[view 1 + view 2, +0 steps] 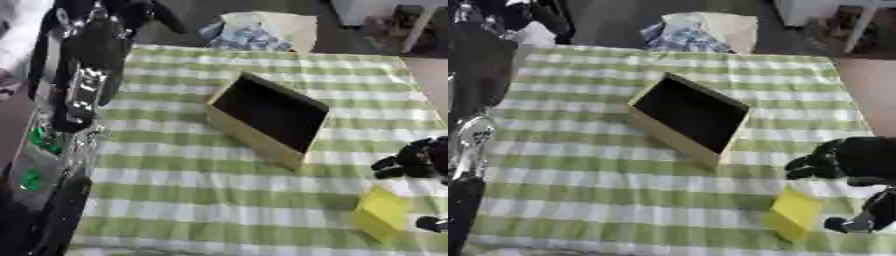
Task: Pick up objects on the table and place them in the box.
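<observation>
While the right robot hand (837, 159) hangs open and empty by the table edge, yellow block (794, 213) just beside, box (689, 117) apart.

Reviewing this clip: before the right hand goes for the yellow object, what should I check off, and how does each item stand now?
1. Yellow block lies on the green-striped cloth, nothing on top of it: ok.
2. Right hand is beside the block, not yet round it: ok.
3. Right hand holds nothing already: ok, its fingers are open with nothing between them.
4. Box has its open side up and its dark inside shows nothing: ok.
5. Cloth between block and box has nothing lying on it: ok.
6. Left hand is out of the way: ok, it is raised at the left edge, clear of the block and box.
</observation>
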Controlling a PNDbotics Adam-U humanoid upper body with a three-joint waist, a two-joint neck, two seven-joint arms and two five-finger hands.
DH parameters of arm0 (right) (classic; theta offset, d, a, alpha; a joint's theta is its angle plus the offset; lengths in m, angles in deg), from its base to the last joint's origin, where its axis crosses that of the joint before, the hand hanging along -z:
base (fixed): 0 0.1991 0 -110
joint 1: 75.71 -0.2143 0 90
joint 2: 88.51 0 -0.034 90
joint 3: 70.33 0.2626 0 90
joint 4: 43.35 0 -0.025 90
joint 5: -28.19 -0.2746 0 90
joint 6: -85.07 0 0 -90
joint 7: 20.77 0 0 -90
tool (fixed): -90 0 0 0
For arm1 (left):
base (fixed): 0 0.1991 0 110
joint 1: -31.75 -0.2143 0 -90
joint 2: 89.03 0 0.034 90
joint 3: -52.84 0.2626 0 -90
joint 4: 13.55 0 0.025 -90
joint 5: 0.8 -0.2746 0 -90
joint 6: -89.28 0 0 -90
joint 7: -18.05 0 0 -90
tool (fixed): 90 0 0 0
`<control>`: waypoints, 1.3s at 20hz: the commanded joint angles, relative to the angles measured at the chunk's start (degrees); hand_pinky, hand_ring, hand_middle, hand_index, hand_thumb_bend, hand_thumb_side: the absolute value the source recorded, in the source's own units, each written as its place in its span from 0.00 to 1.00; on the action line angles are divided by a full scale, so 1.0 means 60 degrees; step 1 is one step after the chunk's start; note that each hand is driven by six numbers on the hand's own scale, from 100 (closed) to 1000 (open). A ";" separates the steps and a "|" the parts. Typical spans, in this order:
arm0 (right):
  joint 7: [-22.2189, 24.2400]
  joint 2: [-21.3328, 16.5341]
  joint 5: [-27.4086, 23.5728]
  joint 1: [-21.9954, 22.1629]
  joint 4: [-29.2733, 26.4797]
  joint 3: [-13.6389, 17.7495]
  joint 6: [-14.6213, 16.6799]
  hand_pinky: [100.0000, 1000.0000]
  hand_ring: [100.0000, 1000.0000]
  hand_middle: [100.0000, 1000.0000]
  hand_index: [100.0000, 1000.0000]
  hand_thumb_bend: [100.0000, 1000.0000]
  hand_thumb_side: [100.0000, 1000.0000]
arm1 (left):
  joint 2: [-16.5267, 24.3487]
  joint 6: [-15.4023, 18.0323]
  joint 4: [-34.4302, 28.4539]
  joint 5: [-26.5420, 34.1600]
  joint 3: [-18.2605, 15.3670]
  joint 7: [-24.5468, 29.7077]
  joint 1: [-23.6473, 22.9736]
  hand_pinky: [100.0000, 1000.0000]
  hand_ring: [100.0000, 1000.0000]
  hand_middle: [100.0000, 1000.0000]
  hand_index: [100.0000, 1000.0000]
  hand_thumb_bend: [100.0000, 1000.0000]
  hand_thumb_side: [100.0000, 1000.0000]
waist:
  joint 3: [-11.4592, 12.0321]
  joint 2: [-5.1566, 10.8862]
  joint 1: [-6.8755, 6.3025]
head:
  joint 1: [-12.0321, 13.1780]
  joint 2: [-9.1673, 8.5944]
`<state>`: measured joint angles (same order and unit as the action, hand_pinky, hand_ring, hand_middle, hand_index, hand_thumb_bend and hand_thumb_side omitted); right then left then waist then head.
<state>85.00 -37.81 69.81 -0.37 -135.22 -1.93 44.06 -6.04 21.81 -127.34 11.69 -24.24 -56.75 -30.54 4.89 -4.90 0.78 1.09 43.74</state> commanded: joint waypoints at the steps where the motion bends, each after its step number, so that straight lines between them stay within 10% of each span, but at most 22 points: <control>1: 0.0085 -0.0215 -0.0111 -0.0154 -0.0129 0.0055 0.0086 0.68 0.48 0.91 0.98 0.29 0.55 | 0.0029 -0.0001 -0.0135 -0.0030 0.0009 0.0034 0.0101 0.55 0.78 0.72 0.80 0.00 0.55 | 0.0001 0.0098 0.0018 | 0.0014 0.0062; 6: 0.0295 -0.0175 -0.0237 -0.0200 -0.0039 -0.0038 0.0201 0.62 0.43 0.91 0.98 0.28 0.41 | 0.0022 -0.0019 -0.0135 -0.0032 0.0018 0.0070 0.0097 0.55 0.78 0.72 0.80 0.00 0.55 | 0.0013 0.0095 0.0021 | 0.0007 0.0062; 26: 0.1355 0.0046 -0.1307 -0.0540 0.0160 -0.0378 0.0155 0.56 0.40 0.89 0.99 0.22 0.45 | 0.0011 -0.0048 -0.0135 -0.0032 0.0047 0.0195 0.0104 0.55 0.78 0.72 0.80 0.00 0.55 | 0.0115 0.0049 0.0033 | -0.0032 0.0062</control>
<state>89.25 -36.18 62.68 -2.88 -134.13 -4.71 41.53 -6.06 21.46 -127.34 11.69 -23.89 -55.83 -30.54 5.54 -5.09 0.82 0.91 43.74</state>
